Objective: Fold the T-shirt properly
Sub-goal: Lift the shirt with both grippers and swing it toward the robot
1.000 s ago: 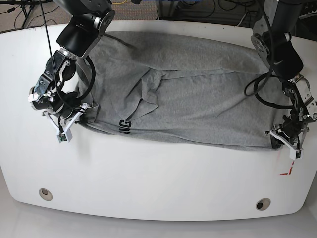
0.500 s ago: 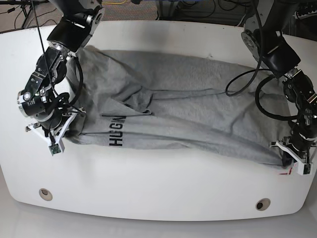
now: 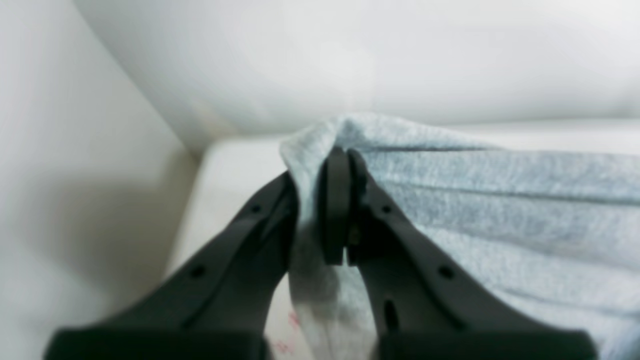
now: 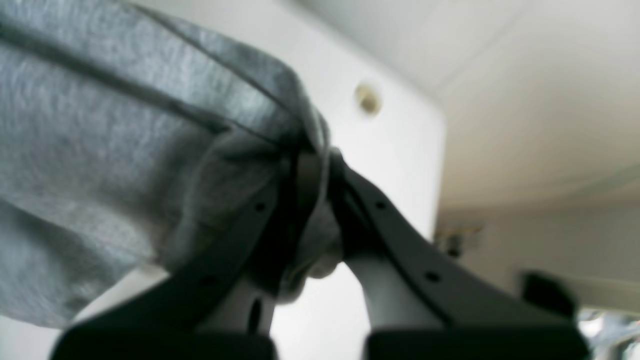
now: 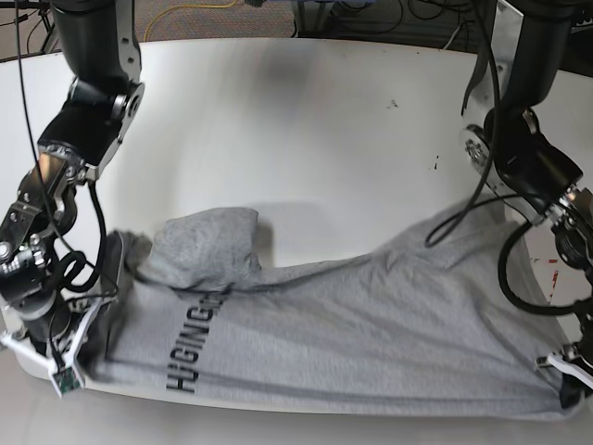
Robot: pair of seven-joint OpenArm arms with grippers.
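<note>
Both arms clamped on the T-shirt, cloth strung along the near table edge.

Base view, left to right: right gripper (image 5: 69, 357) sits at the near-left corner of the white table (image 5: 306, 130), jaws pinched together on a bunched corner of the grey T-shirt (image 5: 371, 324), printed-letter end. The shirt's long axis runs across the table between the two grippers, along the front edge, with a lumped sleeve or fold (image 5: 208, 243) piled up just behind the lettering. Left gripper (image 5: 570, 375) is at the near-right corner, jaws closed on the opposite end; its wrist view confirms fabric between the pads. Each arm owns its end. Far half of the table is bare, so my guess is the next fold goes away from the front edge.
</note>
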